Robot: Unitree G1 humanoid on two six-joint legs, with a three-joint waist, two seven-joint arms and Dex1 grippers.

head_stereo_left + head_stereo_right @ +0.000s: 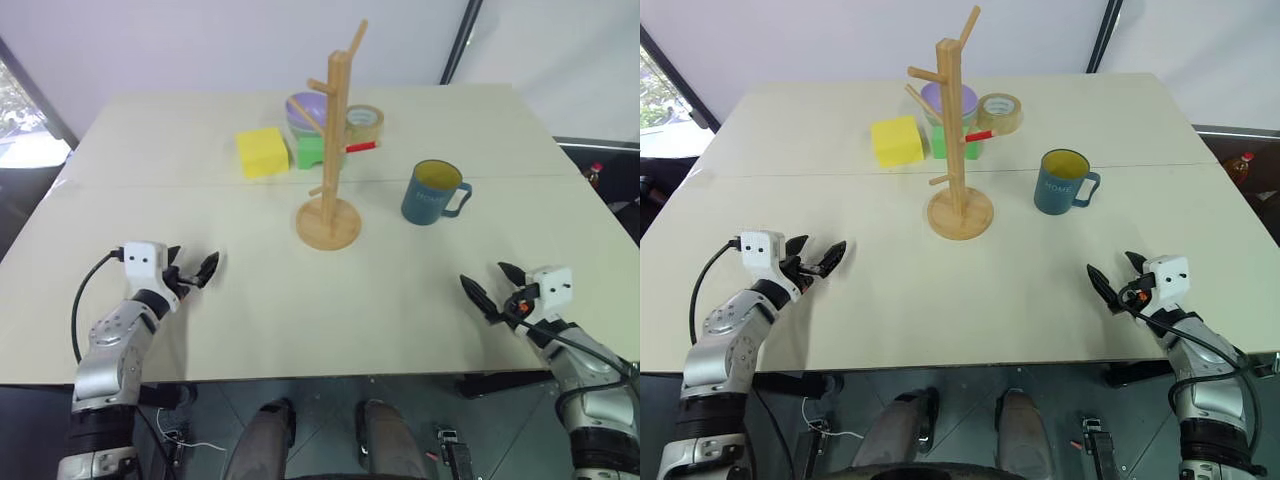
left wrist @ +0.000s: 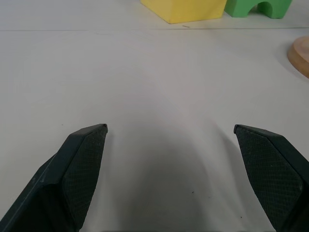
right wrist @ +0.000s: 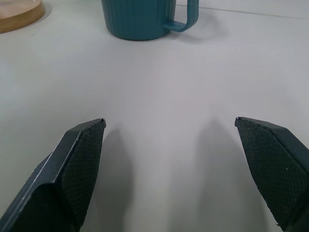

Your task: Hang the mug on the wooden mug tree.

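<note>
Both hands level (fingers spread), empty.

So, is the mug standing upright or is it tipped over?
Upright. The mug stands on its base on the table, its yellow-green inside facing up, handle to the side, apart from the wooden mug tree.

Teal mug, yellow-green inside

Purple bowl partly behind mug tree
</note>
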